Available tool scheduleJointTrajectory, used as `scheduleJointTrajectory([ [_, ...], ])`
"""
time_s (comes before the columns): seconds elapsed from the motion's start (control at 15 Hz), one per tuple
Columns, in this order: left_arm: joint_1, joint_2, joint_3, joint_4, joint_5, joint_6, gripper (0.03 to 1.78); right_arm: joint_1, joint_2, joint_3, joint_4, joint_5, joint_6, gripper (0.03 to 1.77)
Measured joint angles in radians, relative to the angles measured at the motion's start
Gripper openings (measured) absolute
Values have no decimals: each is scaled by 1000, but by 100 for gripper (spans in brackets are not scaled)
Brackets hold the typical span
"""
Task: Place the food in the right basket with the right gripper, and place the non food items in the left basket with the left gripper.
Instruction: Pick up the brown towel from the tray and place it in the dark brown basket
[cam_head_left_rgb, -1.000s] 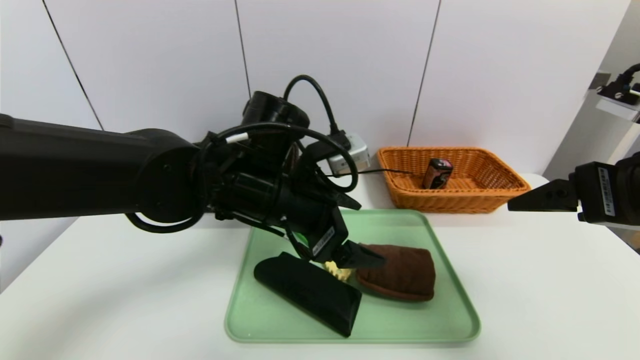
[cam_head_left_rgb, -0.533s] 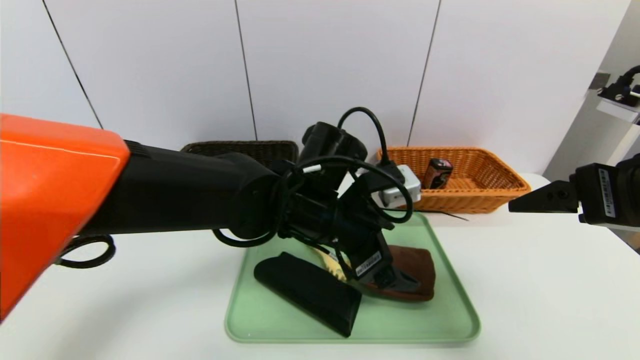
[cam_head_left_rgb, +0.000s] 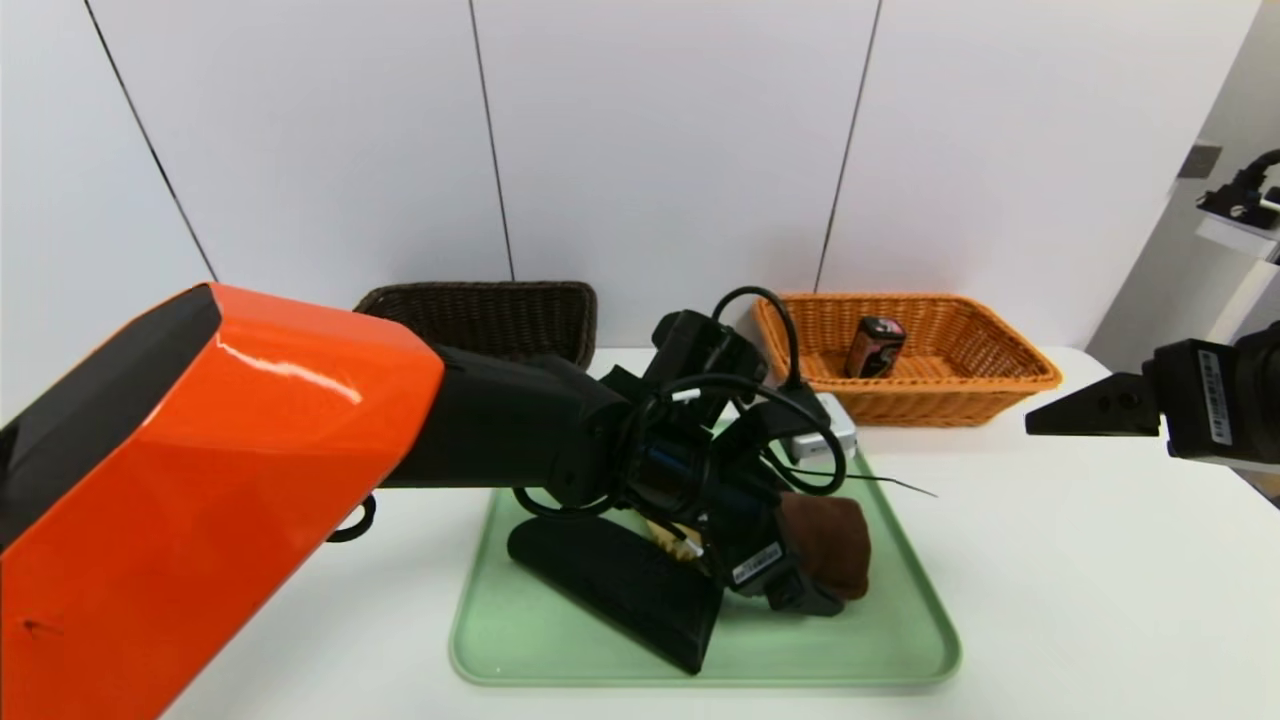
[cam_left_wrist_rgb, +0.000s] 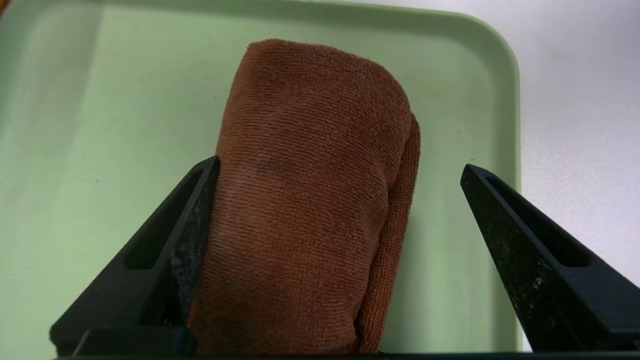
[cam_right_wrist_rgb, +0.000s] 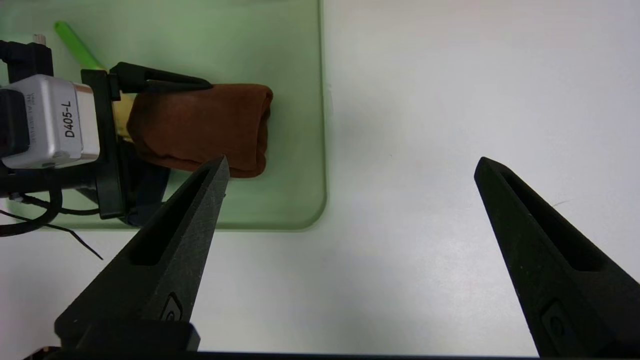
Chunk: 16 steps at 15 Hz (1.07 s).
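- The white wall (cam_head_left_rgb: 640, 140) stands up behind everything.
- The white table (cam_head_left_rgb: 1050, 600) is in front of it and holds up the tray and both baskets.
- The green tray (cam_head_left_rgb: 830, 650) lies flat on the table, nearer than the baskets.
- The left arm (cam_head_left_rgb: 300, 400), orange and black, reaches over the table and the tray.
- The orange basket (cam_head_left_rgb: 925, 405) sits at the back, on the robot's right side.
- The dark basket (cam_head_left_rgb: 480, 310) sits at the back too, more to the left. The left arm hides part of it.
- The left claw (cam_left_wrist_rgb: 341, 162) is wide open, low over the tray. The towel is in between its two fingers. One finger is right up against the towel and the other is apart from it, so the towel is not pinched.
- The right claw (cam_right_wrist_rgb: 354, 158) is wide open too. It is parked over the table, to the right of the tray, and holds nothing.
- The black pouch (cam_head_left_rgb: 620, 580) lies slanted on the tray, on the near left part.
- The brown towel (cam_head_left_rgb: 835, 540) is folded up on the tray, to the right of the pouch.
- The spoon (cam_right_wrist_rgb: 77, 47) is on the tray too, with a green handle and a yellow end. The left arm covers some of it.
- The little box (cam_head_left_rgb: 876, 347), dark with pink on it, is inside the orange basket.
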Motion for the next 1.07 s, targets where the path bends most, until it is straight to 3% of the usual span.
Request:
scheduleJointTrajectory([
  [0.4,0,42,-11,-1,6,-1,169,-3,-3,4,0,0,0,170],
  [0.67,0,47,-24,0,11,-10,108,-3,-7,6,0,0,0,170],
  [1.0,0,25,-32,3,25,-32,53,-7,-11,9,0,0,0,170],
  [1.07,0,8,-34,3,25,-53,53,-9,-11,9,0,0,0,170],
])
